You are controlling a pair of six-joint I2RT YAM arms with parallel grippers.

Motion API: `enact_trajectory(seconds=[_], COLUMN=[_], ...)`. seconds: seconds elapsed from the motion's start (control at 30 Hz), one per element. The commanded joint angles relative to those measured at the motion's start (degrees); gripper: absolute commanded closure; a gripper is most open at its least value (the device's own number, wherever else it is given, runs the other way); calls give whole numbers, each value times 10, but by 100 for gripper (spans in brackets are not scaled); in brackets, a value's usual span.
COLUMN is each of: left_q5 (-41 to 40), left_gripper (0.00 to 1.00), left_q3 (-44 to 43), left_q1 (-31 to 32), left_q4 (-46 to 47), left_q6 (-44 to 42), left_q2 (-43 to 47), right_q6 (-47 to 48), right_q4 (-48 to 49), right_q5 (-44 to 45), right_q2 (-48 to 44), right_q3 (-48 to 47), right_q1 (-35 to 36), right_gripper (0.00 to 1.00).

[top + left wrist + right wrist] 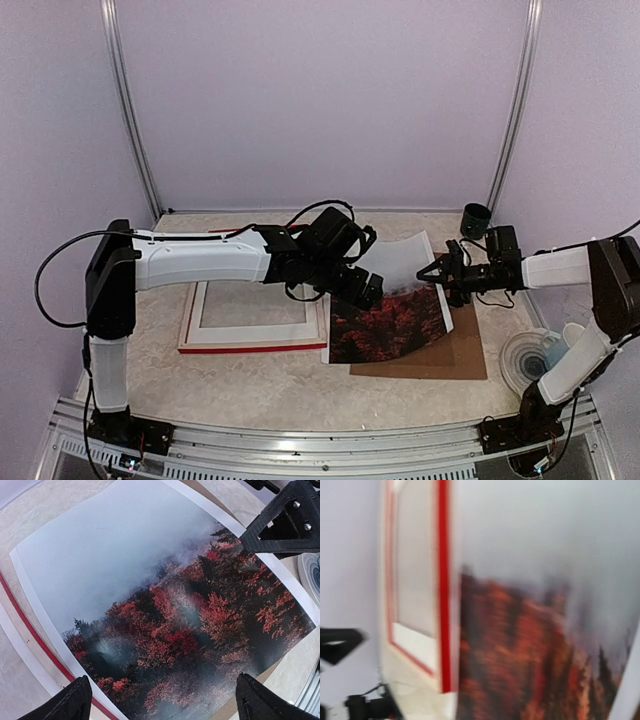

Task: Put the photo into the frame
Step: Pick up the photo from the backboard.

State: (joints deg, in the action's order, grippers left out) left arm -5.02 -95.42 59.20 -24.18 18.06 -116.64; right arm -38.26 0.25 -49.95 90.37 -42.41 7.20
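On the worktop (260, 385), a brown panel (452, 356) is lying under the near part of the photo (390, 325), just right of the frame (250, 342). The right fingers (441, 270) are open at its right edge, while the left fingers (67, 705) are hovering spread wide above it.

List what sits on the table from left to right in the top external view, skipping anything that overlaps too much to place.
Red frame → autumn-trees photo → dark green cup → ringed plate. The brown panel under the photo is left out.
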Motion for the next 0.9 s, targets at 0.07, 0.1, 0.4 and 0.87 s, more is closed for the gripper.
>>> enact_trajectory(seconds=[0.07, 0.1, 0.4, 0.87], left_q5=[7, 6, 8, 110], left_gripper=[1, 1, 1, 1], left_q3=[-3, -4, -4, 133], left_q1=[-5, -6, -10, -68], left_q4=[17, 17, 28, 172], left_q6=[1, 1, 5, 81], left_q2=[24, 23, 30, 121], right_q6=[-54, -55, -130, -169], right_q4=[81, 82, 198, 254], right_q5=[-61, -59, -69, -61], right_q2=[-30, -25, 15, 79], right_q3=[-12, -17, -37, -70], right_q1=[14, 19, 69, 115], right_gripper=[13, 13, 8, 4])
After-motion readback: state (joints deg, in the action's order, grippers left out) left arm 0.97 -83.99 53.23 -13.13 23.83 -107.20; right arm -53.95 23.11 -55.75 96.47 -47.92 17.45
